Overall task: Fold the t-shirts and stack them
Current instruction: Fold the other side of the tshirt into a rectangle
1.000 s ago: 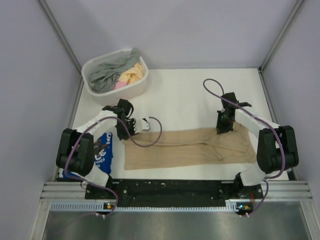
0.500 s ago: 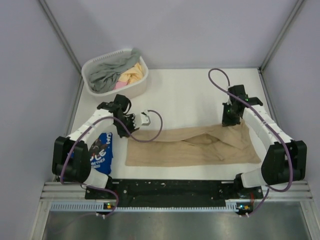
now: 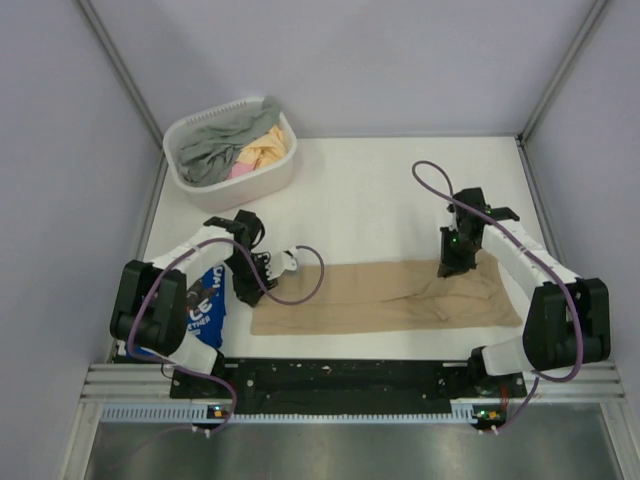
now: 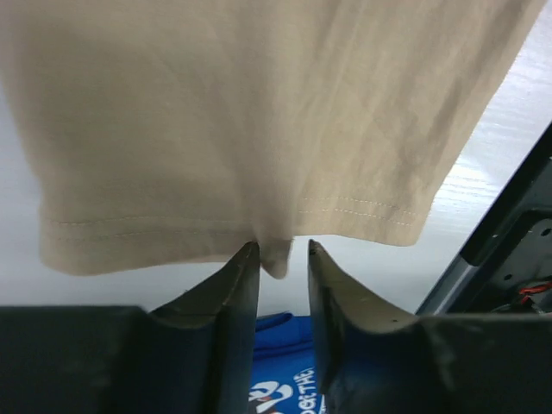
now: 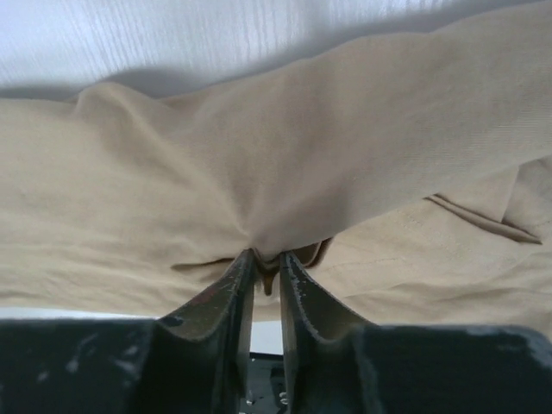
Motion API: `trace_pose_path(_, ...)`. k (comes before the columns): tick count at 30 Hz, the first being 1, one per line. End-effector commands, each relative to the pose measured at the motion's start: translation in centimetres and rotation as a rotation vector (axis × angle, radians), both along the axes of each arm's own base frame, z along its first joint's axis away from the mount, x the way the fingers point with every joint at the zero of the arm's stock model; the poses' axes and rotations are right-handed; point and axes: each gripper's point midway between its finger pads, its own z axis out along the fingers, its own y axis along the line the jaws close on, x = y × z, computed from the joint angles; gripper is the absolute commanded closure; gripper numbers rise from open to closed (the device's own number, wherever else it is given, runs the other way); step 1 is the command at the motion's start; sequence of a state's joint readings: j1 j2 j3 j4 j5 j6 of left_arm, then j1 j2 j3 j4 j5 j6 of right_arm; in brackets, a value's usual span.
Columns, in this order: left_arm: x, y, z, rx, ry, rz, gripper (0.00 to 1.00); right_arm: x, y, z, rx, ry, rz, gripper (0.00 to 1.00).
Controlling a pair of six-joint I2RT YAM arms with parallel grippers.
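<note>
The tan t-shirt point(image 3: 385, 295) lies as a long band on the worktop point(image 3: 380, 190), lower centre of the top view. At the band's left end the left hand's fingers are parted around a small tuck of hem. At the right end the right hand point(image 5: 266, 261), fingers nearly together, pinches a gathered fold.

Step judged: lengthwise fold. To do it well:
- move both ends together at equal height
- keep the cloth taut between them
- lay edge on edge
- let go only once flat

Count:
- T-shirts on worktop: 2, the tan one plus the blue t-shirt point(image 3: 205, 305), lower left, partly under the left arm.
- One basket point(image 3: 283, 172), upper left, holding bunched garments, number unclear.
- Hands: 2.
</note>
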State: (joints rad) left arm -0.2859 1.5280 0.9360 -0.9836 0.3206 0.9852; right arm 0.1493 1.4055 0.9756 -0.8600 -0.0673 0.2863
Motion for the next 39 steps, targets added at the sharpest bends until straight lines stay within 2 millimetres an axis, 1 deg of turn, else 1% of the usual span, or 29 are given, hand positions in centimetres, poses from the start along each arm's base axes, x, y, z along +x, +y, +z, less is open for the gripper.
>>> trace_pose_path(1, -3.3, 0.3, 0.0, -0.013, 0.126, -0.066, 0.57, -0.9, 1.2, 0.3, 0.079, 0.013, 0.006, 0.76)
trace_pose_path(2, -3.4, 0.2, 0.5, -0.029, 0.126, -0.084, 0.55, -0.8, 1.3, 0.7, 0.085, 0.005, 0.008, 0.70)
trace_pose_path(3, -3.1, -0.1, 0.9, -0.046, 0.119, -0.086, 0.53, -0.6, 1.2, 1.1, 0.082, -0.007, 0.007, 0.63)
trace_pose_path(4, -2.4, -0.4, 1.5, -0.068, 0.093, -0.072, 0.48, -0.2, 0.9, 1.8, 0.067, -0.031, 0.007, 0.52)
trace_pose_path(5, -1.3, -0.8, 2.2, -0.089, 0.060, -0.042, 0.45, 0.5, 0.4, 2.6, 0.045, -0.066, -0.005, 0.44)
trace_pose_path(6, 0.3, -1.2, 2.8, -0.107, 0.021, 0.012, 0.42, 1.3, -0.5, 3.6, 0.019, -0.105, -0.027, 0.35)
trace_pose_path(7, 2.1, -1.5, 3.3, -0.119, -0.019, 0.075, 0.39, 2.2, -1.5, 4.5, -0.007, -0.146, -0.050, 0.31)
trace_pose_path(8, 4.3, -1.8, 3.8, -0.125, -0.072, 0.136, 0.37, 3.3, -2.7, 5.6, -0.032, -0.195, -0.092, 0.29)
trace_pose_path(10, 7.7, -1.6, 3.6, -0.103, -0.128, 0.261, 0.36, 5.5, -4.8, 7.2, -0.040, -0.286, -0.161, 0.27)
trace_pose_path(11, 9.1, -1.3, 3.1, -0.079, -0.157, 0.304, 0.36, 6.6, -6.8, 7.7, -0.045, -0.329, -0.232, 0.28)
trace_pose_path(12, 9.9, -1.3, 2.5, -0.066, -0.159, 0.335, 0.36, 7.3, -8.0, 7.7, -0.048, -0.346, -0.270, 0.28)
trace_pose_path(13, 10.5, -1.2, 1.8, -0.054, -0.162, 0.354, 0.36, 7.9, -9.5, 7.6, -0.073, -0.358, -0.317, 0.28)
trace_pose_path(14, 10.9, -1.1, 1.1, -0.045, -0.157, 0.361, 0.35, 8.6, -10.3, 7.2, -0.078, -0.357, -0.335, 0.30)
trace_pose_path(15, 11.1, -1.2, 0.4, -0.042, -0.151, 0.363, 0.35, 8.9, -10.8, 6.3, -0.077, -0.334, -0.347, 0.30)
trace_pose_path(18, 10.8, -1.2, -1.5, -0.028, -0.113, 0.354, 0.32, 9.3, -11.9, 3.5, -0.115, -0.253, -0.343, 0.31)
trace_pose_path(19, 10.4, -1.3, -2.0, -0.031, -0.096, 0.346, 0.31, 9.3, -12.2, 2.1, -0.118, -0.214, -0.342, 0.33)
trace_pose_path(21, 9.6, -1.6, -2.8, -0.048, -0.067, 0.328, 0.31, 9.7, -12.5, 0.4, -0.092, -0.182, -0.343, 0.42)
trace_pose_path(22, 9.2, -1.8, -3.0, -0.061, -0.057, 0.319, 0.32, 10.1, -12.6, -0.4, -0.089, -0.167, -0.338, 0.51)
trace_pose_path(23, 8.9, -2.0, -3.0, -0.074, -0.050, 0.312, 0.37, 10.7, -12.3, -0.9, -0.064, -0.162, -0.321, 0.60)
trace_pose_path(24, 8.5, -2.1, -3.2, -0.080, -0.038, 0.305, 0.49, 11.4, -12.1, -1.2, -0.050, -0.163, -0.293, 0.71)
trace_pose_path(25, 8.4, -2.1, -3.1, -0.087, -0.036, 0.301, 0.66, 11.9, -11.7, -1.6, -0.021, -0.161, -0.277, 0.81)
trace_pose_path(26, 8.3, -2.0, -3.1, -0.084, -0.037, 0.302, 0.89, 12.6, -11.2, -1.8, 0.008, -0.165, -0.262, 0.88)
trace_pose_path(27, 8.3, -1.7, -3.3, -0.069, -0.044, 0.318, 1.00, 13.2, -10.6, -2.0, 0.049, -0.165, -0.245, 0.95)
trace_pose_path(28, 8.8, -1.0, -3.3, -0.042, -0.071, 0.345, 1.00, 13.7, -10.3, -2.3, 0.064, -0.161, -0.240, 1.00)
trace_pose_path(30, 10.3, 1.3, -3.1, 0.022, -0.138, 0.430, 1.00, 14.6, -9.7, -2.4, 0.073, -0.165, -0.223, 1.00)
trace_pose_path(33, 13.3, 5.8, -2.1, 0.123, -0.255, 0.590, 1.00, 16.0, -8.8, -1.7, 0.076, -0.198, -0.207, 1.00)
trace_pose_path(34, 13.8, 6.9, -1.8, 0.137, -0.275, 0.625, 1.00, 16.5, -8.4, -1.3, 0.086, -0.212, -0.201, 1.00)
trace_pose_path(37, 14.9, 8.8, -0.7, 0.149, -0.332, 0.672, 1.00, 18.1, -6.8, -0.8, 0.142, -0.247, -0.171, 1.00)
trace_pose_path(39, 15.4, 9.5, -0.2, 0.166, -0.361, 0.691, 1.00, 19.0, -5.8, -0.4, 0.165, -0.258, -0.143, 1.00)
